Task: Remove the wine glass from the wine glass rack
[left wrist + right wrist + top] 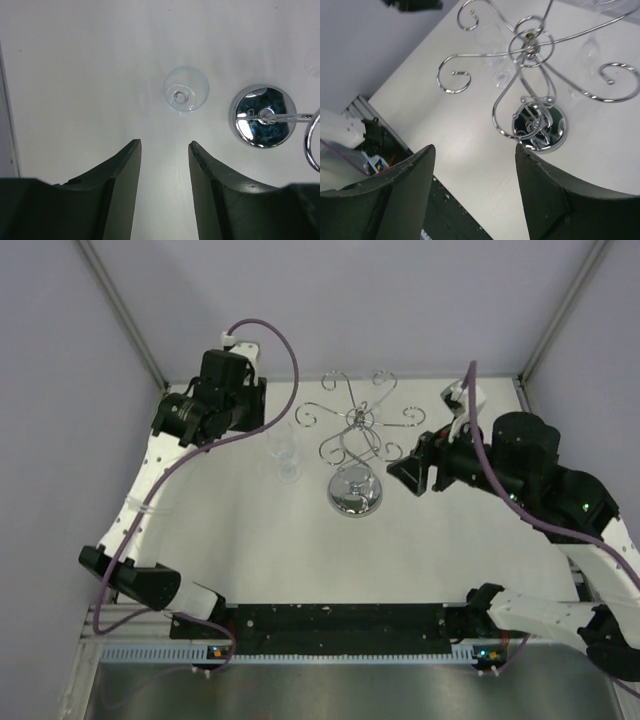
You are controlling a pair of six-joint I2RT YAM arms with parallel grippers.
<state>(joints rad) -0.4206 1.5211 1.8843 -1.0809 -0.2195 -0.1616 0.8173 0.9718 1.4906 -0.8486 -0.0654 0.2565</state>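
Left gripper (165,147): jaws parted with nothing between them. It hangs above the table (250,540), at 10 o'clock of the glass in the top view.
Wine glass (287,452): stands upright on the table, off the rack, with nothing gripping it. In the left wrist view it sits at 12 o'clock, beyond the fingertips.
Wine glass rack (355,430): at 3 o'clock of the glass, just beside it. Its chrome scroll arms spread from the central post.
Rack base (354,491): round and mirrored, apart from the glass's foot.
Right gripper (472,152): jaws wide and empty. It is at 3 o'clock of the rack base, near but not touching, and the rack shows beyond the gap.
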